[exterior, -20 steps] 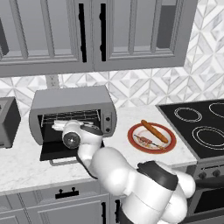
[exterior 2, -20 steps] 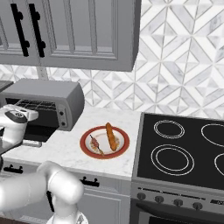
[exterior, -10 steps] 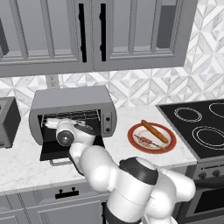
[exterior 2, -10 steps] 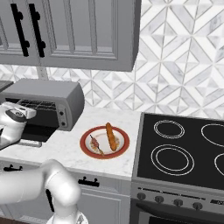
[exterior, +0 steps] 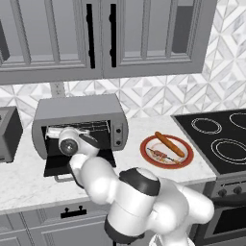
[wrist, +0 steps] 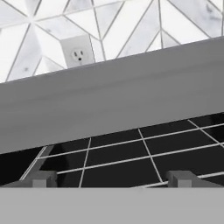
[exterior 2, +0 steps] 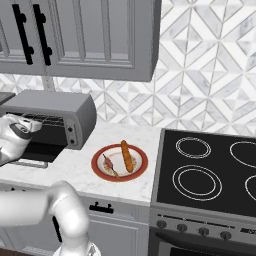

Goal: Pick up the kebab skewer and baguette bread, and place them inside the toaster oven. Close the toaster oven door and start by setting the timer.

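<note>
The grey cabinets [exterior: 101,38] hang above a marble counter [exterior: 24,185], with the black stovetop [exterior 2: 210,172] off to the right. On the counter stands the toaster oven [exterior: 79,115], its toaster oven door [exterior: 60,166] dropped flat open toward the front and the wire rack [wrist: 144,155] bare inside. The white arm [exterior: 139,202] reaches from the base up to the oven mouth, and the gripper [wrist: 111,179] hovers right at the opening, its two fingertips [wrist: 39,178] spread wide apart with nothing between them, aimed at the rack just under the oven's top edge. Behind the oven, a wall outlet [wrist: 78,54] sits in the patterned tile. To the right of the oven, well apart from the hand, a red-rimmed plate [exterior 2: 100,172] rests on the counter. Across it lies the baguette bread [exterior 2: 127,156], and just beside it, on the side toward the oven, lies the kebab skewer [exterior 2: 111,166].
</note>
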Motion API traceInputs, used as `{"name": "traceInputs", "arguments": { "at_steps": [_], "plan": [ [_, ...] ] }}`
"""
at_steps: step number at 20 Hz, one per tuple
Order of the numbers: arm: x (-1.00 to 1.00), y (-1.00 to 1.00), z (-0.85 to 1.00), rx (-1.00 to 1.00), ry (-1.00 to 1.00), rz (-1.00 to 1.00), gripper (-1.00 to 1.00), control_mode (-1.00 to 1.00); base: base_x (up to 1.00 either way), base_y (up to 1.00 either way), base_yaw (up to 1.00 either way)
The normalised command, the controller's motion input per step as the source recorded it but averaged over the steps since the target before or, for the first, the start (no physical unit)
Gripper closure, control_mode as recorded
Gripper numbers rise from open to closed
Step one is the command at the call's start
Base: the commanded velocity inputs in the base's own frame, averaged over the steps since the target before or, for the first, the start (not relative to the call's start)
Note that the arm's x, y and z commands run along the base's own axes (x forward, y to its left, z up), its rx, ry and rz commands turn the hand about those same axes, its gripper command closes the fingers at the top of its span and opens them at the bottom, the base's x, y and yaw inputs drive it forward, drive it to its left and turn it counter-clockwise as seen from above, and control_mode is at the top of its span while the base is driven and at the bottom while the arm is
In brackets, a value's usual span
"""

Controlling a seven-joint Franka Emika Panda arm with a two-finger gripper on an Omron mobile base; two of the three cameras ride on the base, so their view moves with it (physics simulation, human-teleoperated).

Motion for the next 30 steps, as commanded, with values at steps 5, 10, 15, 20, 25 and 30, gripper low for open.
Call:
{"name": "traceInputs", "arguments": {
  "at_steps": [5, 10, 15, 20, 25, 30],
  "plan": [
    [0.25, 0.00, -0.21, 0.00, 0.00, 0.07, -1.00, -1.00, 0.00, 0.00, 0.00],
    [0.34, 0.00, -0.15, 0.00, 0.00, 0.07, -1.00, -1.00, 0.00, 0.00, 0.00],
    [0.25, 0.00, -0.15, 0.00, 0.01, 0.08, -1.00, -1.00, 0.00, 0.00, 0.00],
    [0.12, 0.00, -0.17, -0.01, 0.03, 0.07, -1.00, -1.00, 0.00, 0.00, 0.00],
    [-0.08, 0.04, -0.30, -0.05, 0.11, 0.03, -1.00, -1.00, 0.00, 0.00, 0.00],
    [-0.23, 0.10, -0.28, -0.06, 0.16, 0.01, -1.00, -1.00, 0.00, 0.00, 0.00]
  ]
}}
